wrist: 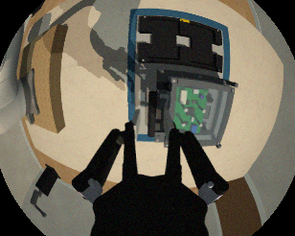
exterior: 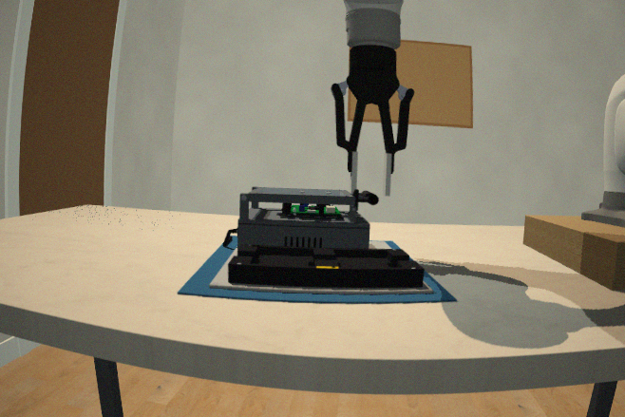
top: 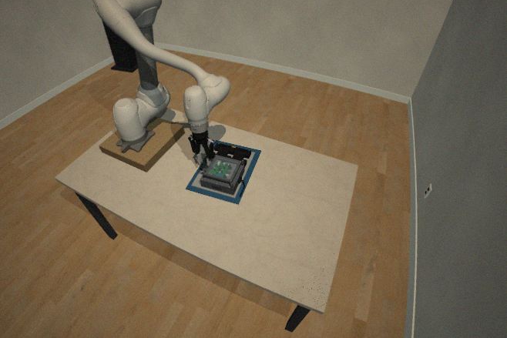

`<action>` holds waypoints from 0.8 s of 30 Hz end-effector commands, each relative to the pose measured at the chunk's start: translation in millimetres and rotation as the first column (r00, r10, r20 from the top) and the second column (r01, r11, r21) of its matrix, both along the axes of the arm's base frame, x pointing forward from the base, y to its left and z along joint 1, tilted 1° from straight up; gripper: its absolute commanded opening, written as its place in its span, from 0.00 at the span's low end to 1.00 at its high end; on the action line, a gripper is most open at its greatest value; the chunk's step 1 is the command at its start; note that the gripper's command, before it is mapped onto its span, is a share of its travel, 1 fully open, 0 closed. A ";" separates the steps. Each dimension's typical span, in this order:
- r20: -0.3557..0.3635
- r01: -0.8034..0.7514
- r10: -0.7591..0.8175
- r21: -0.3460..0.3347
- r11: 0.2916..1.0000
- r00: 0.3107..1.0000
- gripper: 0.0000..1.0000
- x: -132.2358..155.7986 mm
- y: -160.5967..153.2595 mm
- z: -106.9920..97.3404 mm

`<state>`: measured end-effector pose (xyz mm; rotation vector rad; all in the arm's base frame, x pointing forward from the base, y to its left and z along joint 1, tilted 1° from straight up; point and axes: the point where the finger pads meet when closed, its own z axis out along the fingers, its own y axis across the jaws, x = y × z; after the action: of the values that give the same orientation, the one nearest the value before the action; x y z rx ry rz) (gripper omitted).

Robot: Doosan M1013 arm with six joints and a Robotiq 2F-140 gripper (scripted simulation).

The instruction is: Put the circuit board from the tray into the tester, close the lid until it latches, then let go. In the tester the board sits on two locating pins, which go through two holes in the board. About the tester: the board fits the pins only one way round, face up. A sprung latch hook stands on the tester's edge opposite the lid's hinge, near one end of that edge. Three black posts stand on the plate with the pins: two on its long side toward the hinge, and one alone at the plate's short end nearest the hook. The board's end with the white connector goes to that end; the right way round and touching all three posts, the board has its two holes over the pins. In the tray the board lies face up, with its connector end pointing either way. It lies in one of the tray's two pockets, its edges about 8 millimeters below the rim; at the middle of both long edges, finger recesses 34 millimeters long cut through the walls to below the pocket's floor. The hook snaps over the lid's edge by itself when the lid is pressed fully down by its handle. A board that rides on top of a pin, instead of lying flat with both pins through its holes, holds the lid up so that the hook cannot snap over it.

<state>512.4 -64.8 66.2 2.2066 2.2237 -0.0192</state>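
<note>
The tester [top: 216, 184] [exterior: 302, 236] stands on the mat with its windowed lid [exterior: 302, 196] [wrist: 223, 120] down, looking level. The green circuit board [top: 219, 169] [exterior: 313, 209] [wrist: 189, 110] is inside, under the lid. Its white connector [exterior: 331, 209] [wrist: 183, 97] is at the end toward the tray. Pins and the hook's engagement cannot be made out. The black handle [exterior: 370, 198] [wrist: 152, 114] sticks out at the lid's edge. My gripper [top: 200, 161] [exterior: 370, 192] [wrist: 151, 116] is partly open and empty, its tips at either side of the handle, apparently just above it.
The black tray [top: 232, 151] [exterior: 282, 278] lies beside the tester, with no board visible in its pockets. A blue-bordered mat [top: 213, 192] [wrist: 132, 43] lies under both. A black cable [top: 244, 180] is at the tester's far side. The arm's wooden base [top: 163, 145] [wrist: 50, 72] stands nearby.
</note>
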 end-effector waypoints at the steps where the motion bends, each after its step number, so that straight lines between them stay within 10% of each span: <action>1: 0.000 0.000 0.000 0.000 1.000 1.000 0.30 0.2 0.1 5.4; 24: 0.000 0.000 0.000 0.000 1.000 1.000 0.30 0.3 1.0 66.4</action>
<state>512.7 -63.9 129.6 2.2064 2.2235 -0.0189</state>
